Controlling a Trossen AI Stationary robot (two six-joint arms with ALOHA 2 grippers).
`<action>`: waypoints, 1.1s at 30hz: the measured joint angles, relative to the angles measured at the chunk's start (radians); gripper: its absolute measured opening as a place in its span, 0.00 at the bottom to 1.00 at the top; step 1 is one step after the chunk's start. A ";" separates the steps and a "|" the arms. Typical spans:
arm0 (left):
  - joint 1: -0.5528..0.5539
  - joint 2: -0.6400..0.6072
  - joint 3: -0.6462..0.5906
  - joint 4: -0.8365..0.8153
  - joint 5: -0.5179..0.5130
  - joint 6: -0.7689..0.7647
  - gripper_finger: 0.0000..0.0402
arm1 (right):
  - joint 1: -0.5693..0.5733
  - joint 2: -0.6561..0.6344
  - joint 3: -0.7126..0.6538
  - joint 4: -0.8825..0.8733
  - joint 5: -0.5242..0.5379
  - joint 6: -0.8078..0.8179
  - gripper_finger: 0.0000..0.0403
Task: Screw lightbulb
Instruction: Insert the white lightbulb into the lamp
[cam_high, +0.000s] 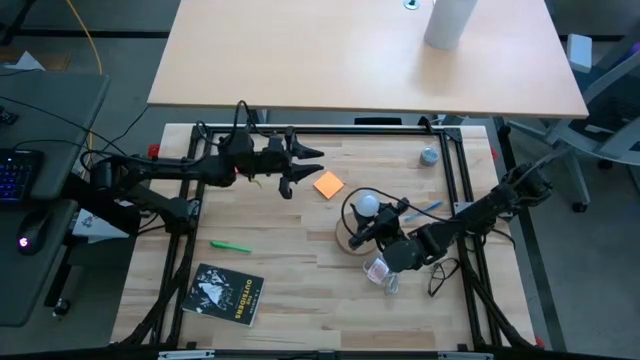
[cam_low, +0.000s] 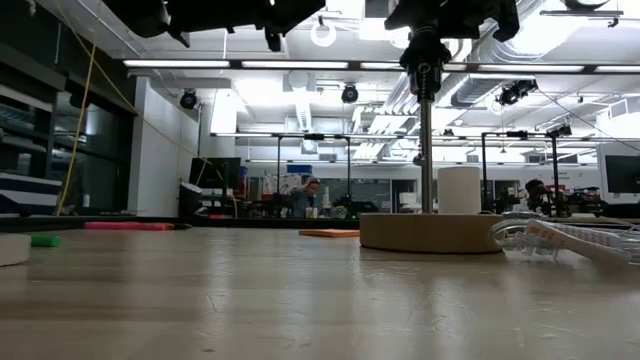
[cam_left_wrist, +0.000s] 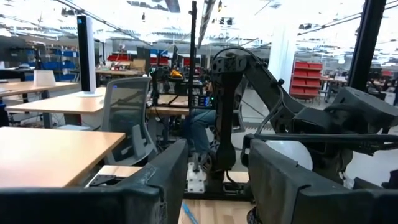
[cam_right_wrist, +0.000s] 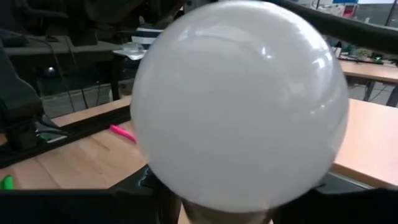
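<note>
**Bulb held over the socket base**

The lightbulb (cam_high: 369, 206) is gripped between the fingers of the right gripper (cam_high: 378, 222), directly above the tan wooden disc (cam_high: 352, 236) near the middle of the table. In the right wrist view the white globe (cam_right_wrist: 239, 102) fills the picture, so the jaws are closed on the lightbulb. The screwing step is judged to be in hand; whether the thread is already seated cannot be seen. A careful turn about the bulb's axis is called for next.

The left gripper (cam_high: 303, 165) is raised beside the orange note (cam_high: 328, 184), with its jaws apart and nothing between them.

White lettering is seen on the black booklet (cam_high: 226, 293), and it reads "OUTSIDERS".
</note>
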 joint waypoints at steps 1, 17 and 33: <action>0.000 0.000 0.000 0.000 0.000 0.000 0.38 | 0.000 0.000 0.002 0.000 -0.004 0.002 0.44; -0.011 0.000 0.000 -0.040 0.000 0.000 0.38 | 0.010 -0.001 0.003 -0.052 -0.094 0.023 0.44; -0.011 0.000 0.000 -0.073 0.000 0.009 0.38 | 0.021 -0.002 -0.025 -0.158 -0.016 0.339 0.44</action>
